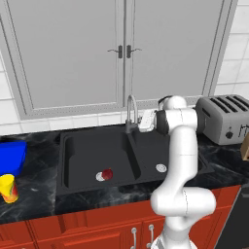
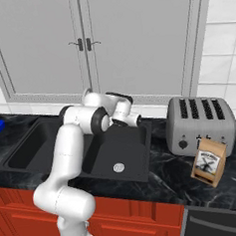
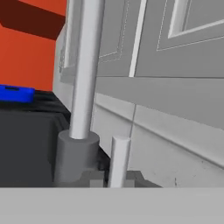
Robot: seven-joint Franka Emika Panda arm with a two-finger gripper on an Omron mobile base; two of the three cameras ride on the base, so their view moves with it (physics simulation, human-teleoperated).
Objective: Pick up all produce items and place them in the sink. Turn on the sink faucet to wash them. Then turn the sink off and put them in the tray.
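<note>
The dark-red fruit (image 1: 107,173) lies in the left basin of the black sink (image 1: 73,146), beside the silver drain (image 1: 100,176). The grey gooseneck faucet (image 1: 130,111) rises behind the divider, and no water runs from it. My gripper (image 1: 144,121) is level with the faucet's base, just to its right. In the hand view the faucet stem (image 3: 85,74) stands close by. Its thin lever (image 3: 118,153) stands between my fingertips (image 3: 92,179), which hug it on both sides. The blue tray (image 1: 11,154) sits on the counter left of the sink.
A yellow cup with an orange-red band (image 1: 8,188) stands in front of the tray. A silver toaster (image 2: 203,124) and a brown paper bag (image 2: 209,162) sit right of the sink. Grey cabinet doors (image 1: 121,48) close off the wall behind the faucet.
</note>
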